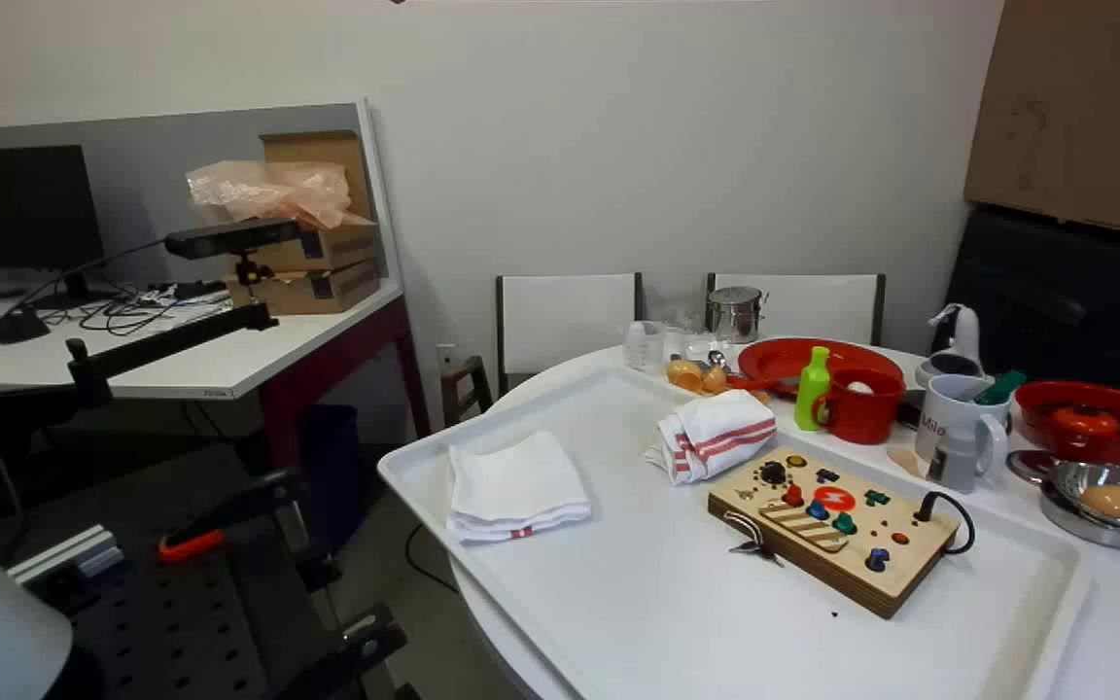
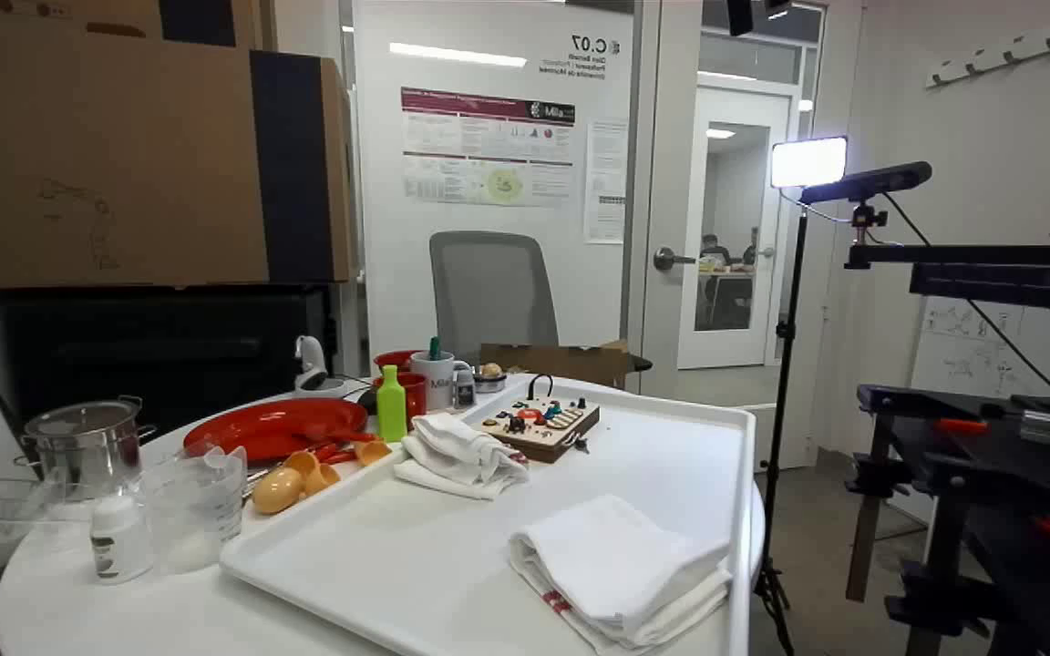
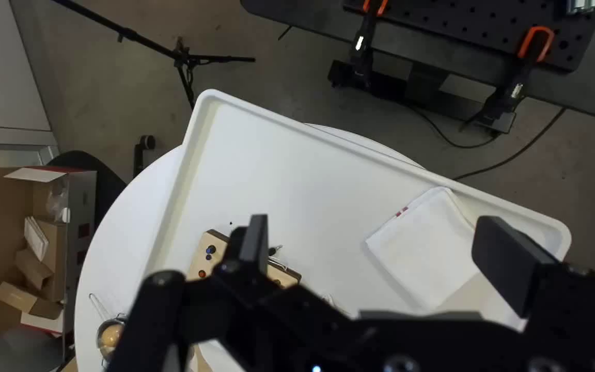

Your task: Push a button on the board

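The board (image 1: 774, 520) is a light-wood box with small coloured buttons and switches on top. It lies on the white tray, and also shows in an exterior view (image 2: 561, 446). A round red button with a lightning mark (image 1: 833, 499) sits near its middle, with red, blue and green knobs beside it. In the wrist view my gripper (image 3: 375, 237) is open and empty, high above the tray. Its left finger hides much of the board (image 3: 199, 263). Dark shapes at the top edge of an exterior view may be its fingertips; otherwise the gripper is outside both exterior views.
The raised-rim white tray (image 1: 618, 622) holds a flat folded white cloth (image 1: 518, 486) and a bunched striped cloth (image 1: 720, 437) close to the board. Behind stand a green bottle (image 1: 813, 389), red mug (image 1: 861, 408), white mug (image 1: 959, 428) and red plate (image 2: 279, 428).
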You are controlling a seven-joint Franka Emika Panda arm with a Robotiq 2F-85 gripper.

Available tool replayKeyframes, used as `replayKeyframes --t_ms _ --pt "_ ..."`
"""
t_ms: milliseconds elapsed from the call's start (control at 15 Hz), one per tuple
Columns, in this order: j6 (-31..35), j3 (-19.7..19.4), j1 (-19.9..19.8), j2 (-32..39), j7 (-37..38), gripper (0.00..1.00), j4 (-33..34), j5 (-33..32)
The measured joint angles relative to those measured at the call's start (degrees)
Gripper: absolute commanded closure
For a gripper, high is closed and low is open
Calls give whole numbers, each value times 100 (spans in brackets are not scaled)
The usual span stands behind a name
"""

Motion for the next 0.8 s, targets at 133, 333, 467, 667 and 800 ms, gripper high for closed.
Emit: replayKeyframes --t_ms 133,333,467,667,800 --pt "2 -10 11 0 2 0 -1 0" --pt "182 -91 57 37 95 0 1 143" --pt "419 -179 56 158 258 0 11 359" --pt "899 -313 -1 494 669 0 32 545" --pt "1259 -366 -111 795 1030 0 59 544"
